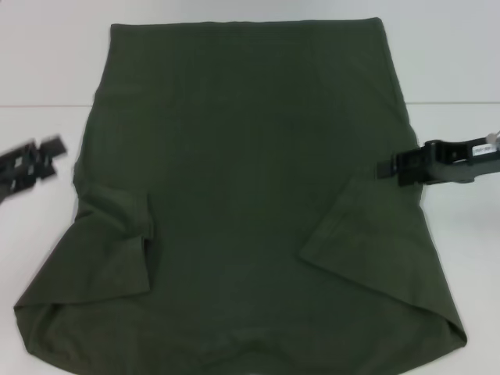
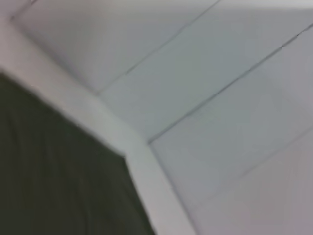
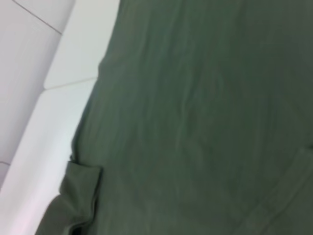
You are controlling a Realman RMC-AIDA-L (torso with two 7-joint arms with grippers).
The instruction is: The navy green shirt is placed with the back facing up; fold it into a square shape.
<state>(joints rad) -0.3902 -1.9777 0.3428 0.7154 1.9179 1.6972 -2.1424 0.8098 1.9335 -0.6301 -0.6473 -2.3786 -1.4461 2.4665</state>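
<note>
Shirt: the navy green shirt (image 1: 250, 203) lies flat across the middle of the bench (image 1: 47, 55), both sleeves folded inward.
Left hand (image 1: 35, 166): left of the shirt, apart.
Right hand (image 1: 391, 166): at the shirt's right edge.

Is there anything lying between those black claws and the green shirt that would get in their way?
Nothing visible does. The navy green shirt lies flat on the white table. The right gripper is already at its right edge, and only bare table separates the left gripper from its left edge.
</note>
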